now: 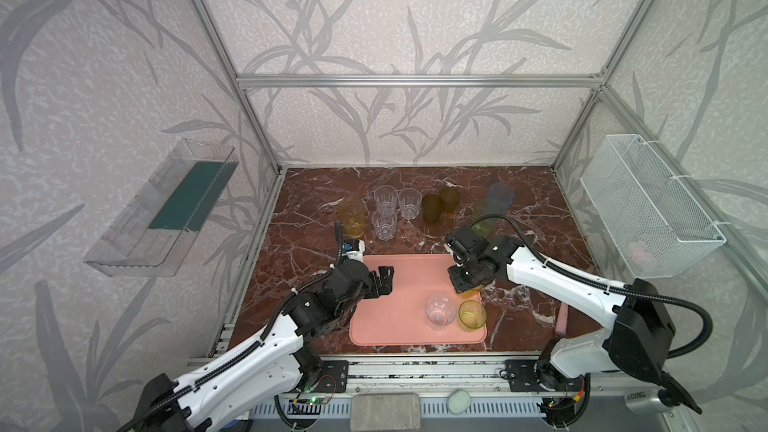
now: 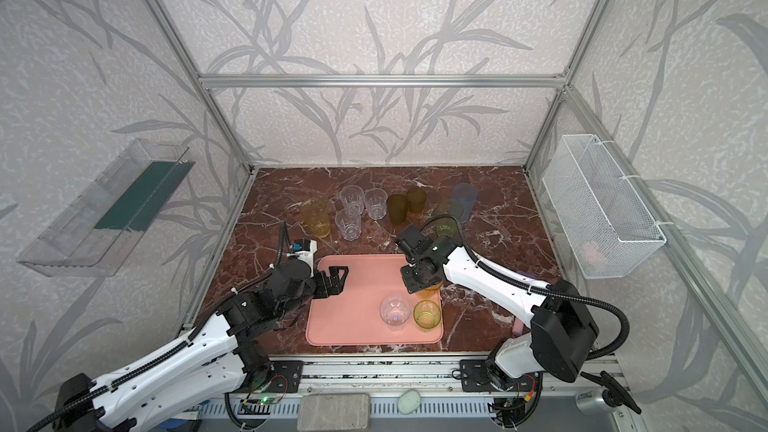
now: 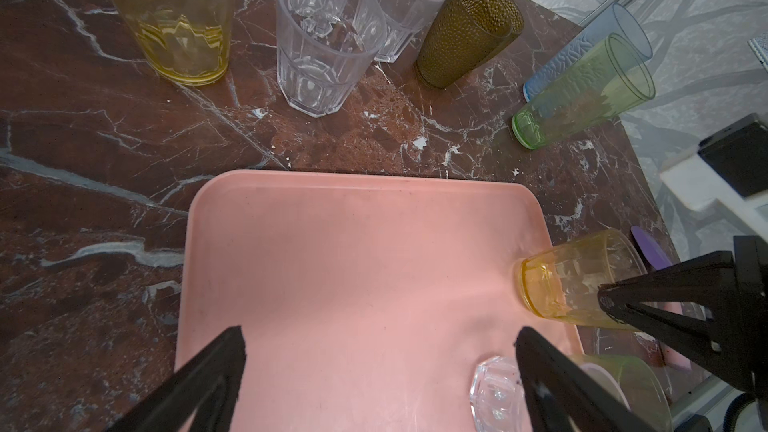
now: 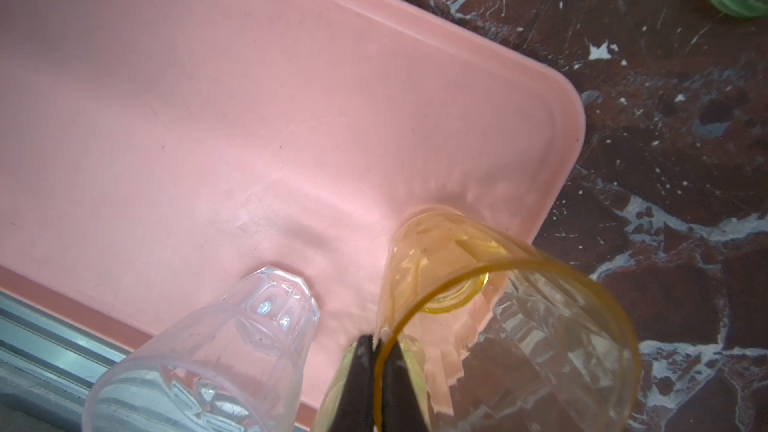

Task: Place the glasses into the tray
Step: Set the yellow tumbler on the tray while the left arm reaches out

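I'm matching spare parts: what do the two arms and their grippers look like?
The left arm and right arm have white link shells, black joints and black corrugated cable conduits. The left gripper and right gripper are black, with slim tapering jaws.

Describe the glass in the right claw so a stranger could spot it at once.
Find the pink tray near the front of the marble table. At its right edge, behind a clear glass and a yellow-green glass, is an orange glass, its rim pinched by the right claw. It alone is orange and held.
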### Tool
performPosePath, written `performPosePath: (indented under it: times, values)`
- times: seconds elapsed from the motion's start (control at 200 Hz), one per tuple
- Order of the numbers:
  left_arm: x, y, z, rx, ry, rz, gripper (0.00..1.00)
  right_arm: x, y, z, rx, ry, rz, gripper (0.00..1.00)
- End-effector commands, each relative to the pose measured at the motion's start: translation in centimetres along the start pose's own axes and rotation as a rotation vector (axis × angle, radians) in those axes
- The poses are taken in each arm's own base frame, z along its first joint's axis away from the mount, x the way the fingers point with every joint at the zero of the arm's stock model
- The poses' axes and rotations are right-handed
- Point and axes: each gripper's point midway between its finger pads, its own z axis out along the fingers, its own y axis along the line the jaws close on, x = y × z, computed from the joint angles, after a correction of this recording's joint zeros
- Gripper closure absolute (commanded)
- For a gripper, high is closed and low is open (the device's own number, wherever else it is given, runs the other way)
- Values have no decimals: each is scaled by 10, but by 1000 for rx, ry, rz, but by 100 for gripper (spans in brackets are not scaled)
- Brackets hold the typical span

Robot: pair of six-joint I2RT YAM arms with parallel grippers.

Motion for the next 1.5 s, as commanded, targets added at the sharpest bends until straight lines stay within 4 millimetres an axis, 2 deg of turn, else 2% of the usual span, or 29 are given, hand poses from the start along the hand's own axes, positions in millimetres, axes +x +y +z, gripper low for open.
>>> performPosePath:
  times: [0.0, 0.12, 0.255, 0.41, 0.535, 0.945, 0.98, 1.005, 1.08, 1.16, 1.35, 1.495]
  values:
    - [-3, 1, 1, -2, -12, -14, 1, 5, 0, 4, 13, 35, -1, 100]
    - [-2, 1, 1, 1, -13, -17, 1, 7, -2, 7, 27, 53, 0, 100]
    - [-3, 1, 0, 1, -15, -20, 1, 7, -1, 10, 21, 52, 8, 81]
    - [-2, 2, 1, -5, -12, -19, 1, 5, 6, 7, -21, 35, 14, 75]
    - [-2, 1, 2, -3, -9, -15, 1, 3, 8, 2, -31, 21, 21, 71]
    - [-6, -1, 4, -14, 2, -12, 1, -4, 9, -23, -62, -56, 40, 43]
    - [-6, -2, 4, -15, 5, -9, 1, -4, 8, -25, -61, -62, 41, 30]
    - [-7, -3, 3, -14, 5, -5, 1, -4, 8, -27, -61, -69, 40, 25]
    - [-11, -5, 3, -20, 5, -1, 1, -6, 8, -33, -69, -98, 41, 11]
    - [-15, -8, 2, -25, 12, 6, 1, -8, 9, -39, -91, -137, 39, 4]
    - [-31, -23, 2, -32, 28, 42, 1, -13, 18, -59, -186, -254, 29, 1]
    - [-44, -28, 12, -67, 32, 71, 1, -13, 20, -75, -245, -351, 11, 1]
